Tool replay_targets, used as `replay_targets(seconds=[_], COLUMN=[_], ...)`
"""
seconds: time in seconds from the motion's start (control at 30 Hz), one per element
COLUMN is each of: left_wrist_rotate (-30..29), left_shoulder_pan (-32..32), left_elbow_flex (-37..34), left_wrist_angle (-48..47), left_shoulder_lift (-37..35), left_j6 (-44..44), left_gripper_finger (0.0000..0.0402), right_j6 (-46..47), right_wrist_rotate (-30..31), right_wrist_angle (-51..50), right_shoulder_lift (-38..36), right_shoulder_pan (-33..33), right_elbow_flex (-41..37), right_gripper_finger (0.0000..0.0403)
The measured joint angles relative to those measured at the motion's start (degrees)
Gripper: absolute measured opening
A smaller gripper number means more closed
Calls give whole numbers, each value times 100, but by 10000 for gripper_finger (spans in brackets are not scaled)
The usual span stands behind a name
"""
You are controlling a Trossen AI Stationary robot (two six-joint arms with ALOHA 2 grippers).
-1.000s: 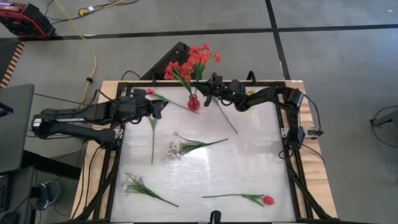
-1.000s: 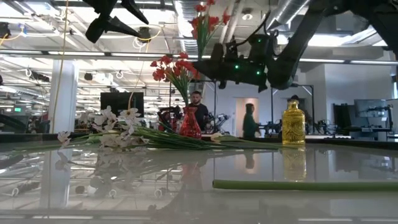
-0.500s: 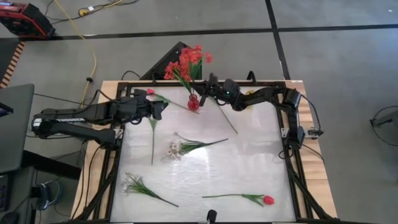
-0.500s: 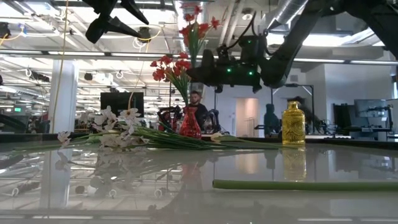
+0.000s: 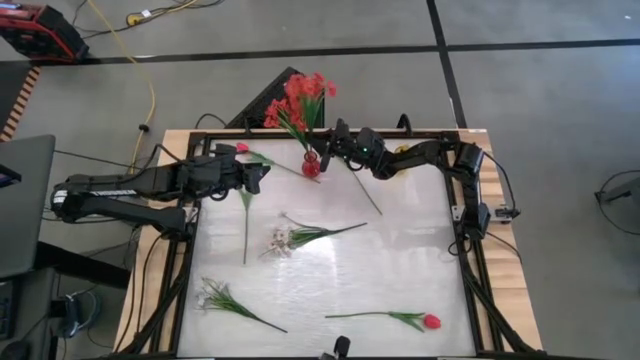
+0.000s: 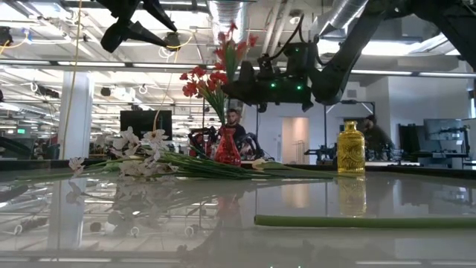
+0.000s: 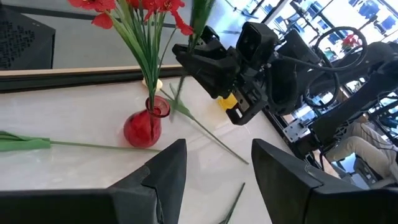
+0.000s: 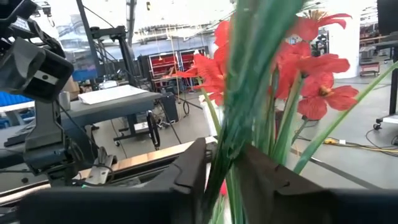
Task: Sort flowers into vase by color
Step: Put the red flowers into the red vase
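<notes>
A red tulip (image 5: 430, 321) and white sprays (image 5: 283, 240) lie flat on the desk (image 5: 400, 270). Farther back, the right gripper (image 5: 333, 138), fingers opening around the stems of a red blossom cluster (image 5: 310, 88), has moved it over the red vase (image 5: 311, 163). Its stem points nearly straight down, ready to drop in. The left gripper (image 5: 262, 174) waits with fingers wide.

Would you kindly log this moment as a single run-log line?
right gripper: opening around red blossom stem, above red vase | left gripper: open, waiting left of vase | yellow vase: empty
</notes>
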Motion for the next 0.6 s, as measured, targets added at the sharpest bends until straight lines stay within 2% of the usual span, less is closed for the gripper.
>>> replay_targets(seconds=[0.27,0.37,0.47,0.6], left_wrist_rotate=[0,0,0,2], left_shoulder_pan=[0,0,0,0], left_elbow_flex=[0,0,0,0], left_wrist_angle=[2,2,2,-11], left_shoulder_lift=[0,0,0,0], left_j6=[65,65,65,85], left_gripper_finger=[169,169,169,169], right_j6=[-106,-127,-131,-131], right_wrist_rotate=[-5,-10,-39,-136], right_wrist_angle=[17,15,14,145], right_shoulder_lift=[0,0,-11,-17], right_shoulder_pan=[-44,-80,-74,-68], right_elbow_flex=[0,0,0,0], right_gripper_finger=[196,207,180,106])
